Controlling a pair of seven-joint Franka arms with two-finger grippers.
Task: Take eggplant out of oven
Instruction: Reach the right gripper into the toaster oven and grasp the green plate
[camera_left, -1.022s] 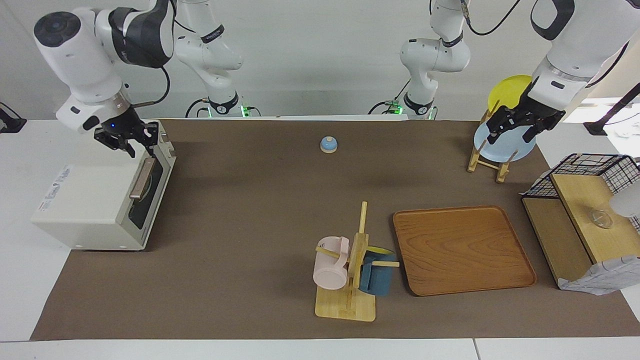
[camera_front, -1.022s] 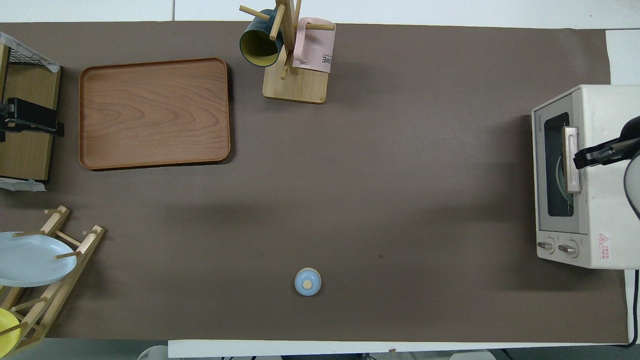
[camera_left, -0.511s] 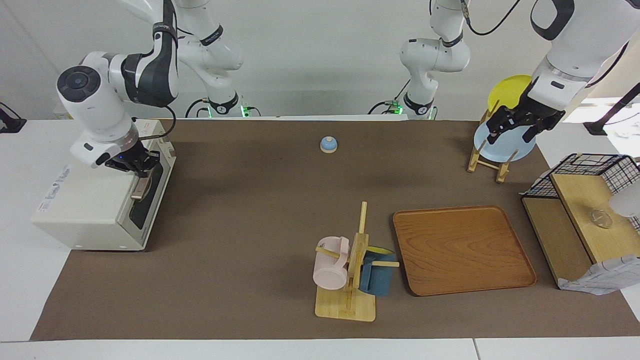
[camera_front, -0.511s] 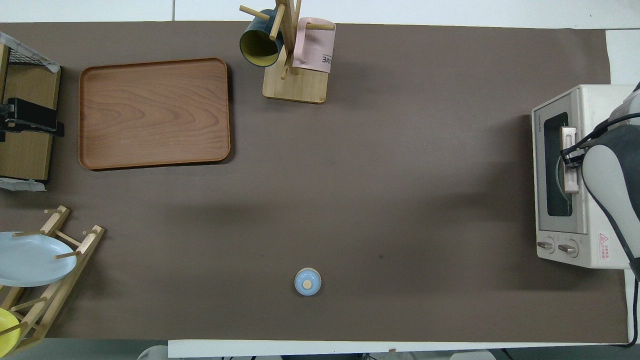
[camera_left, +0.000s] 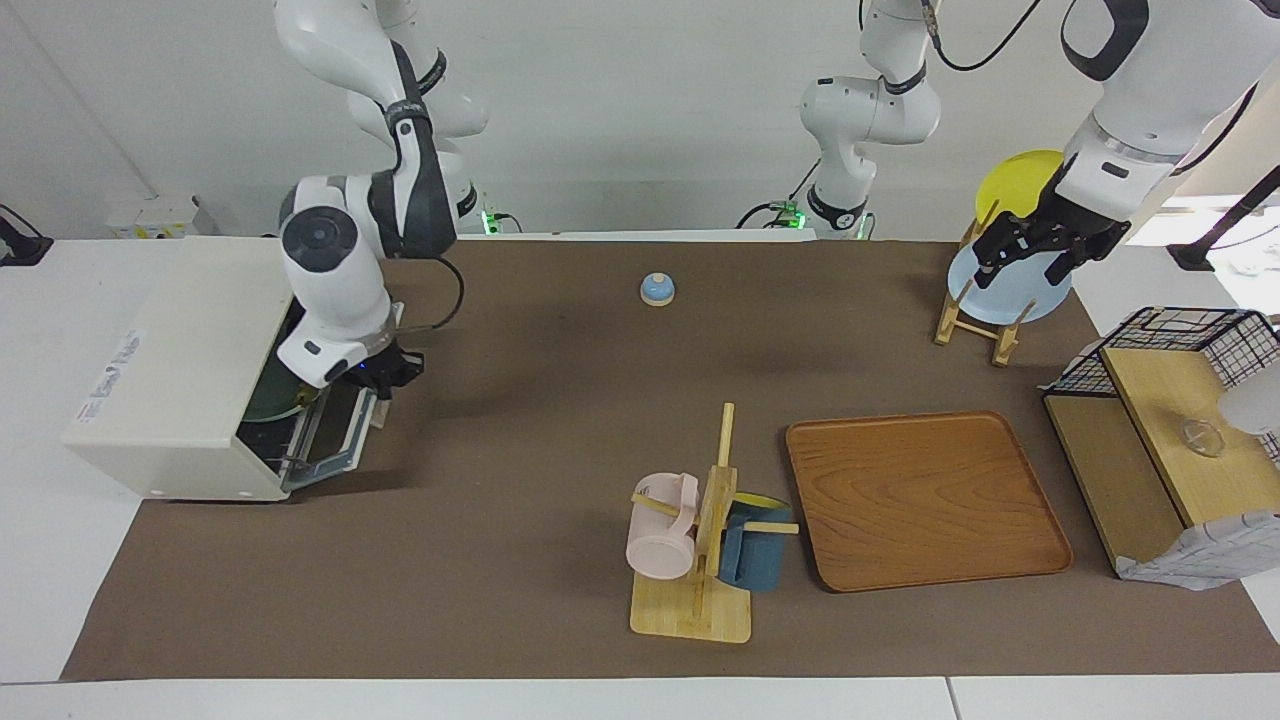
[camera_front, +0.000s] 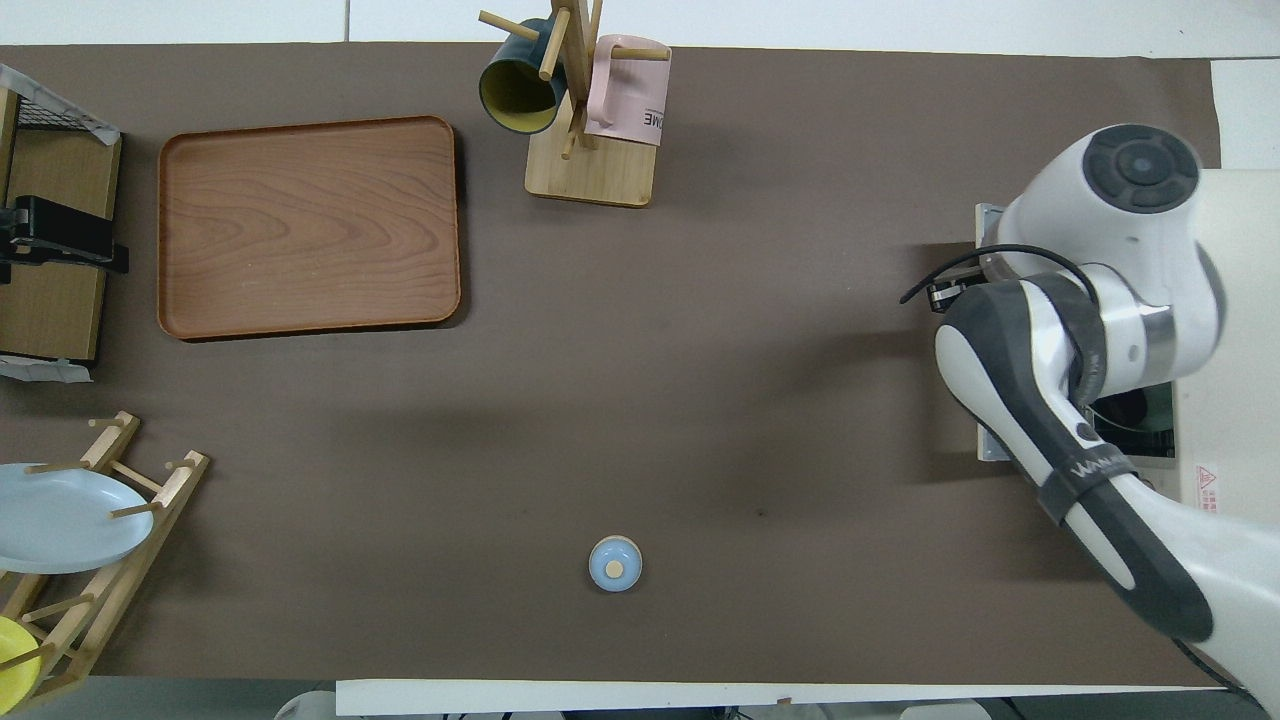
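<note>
The right arm (camera_front: 1060, 400) reaches over the cream toaster oven (camera_front: 1235, 300) at its end of the table (camera_front: 700, 400), hiding the oven's front. A wooden tray (camera_front: 308, 228), mug tree (camera_front: 590, 150), plate rack (camera_front: 110, 530) and small blue bell (camera_front: 615, 563) sit apart.

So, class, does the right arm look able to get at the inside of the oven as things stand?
Not yet: the oven has its door only partly down, still being opened. And the right gripper is shut on the door's outer edge, so it must let go first.
</note>
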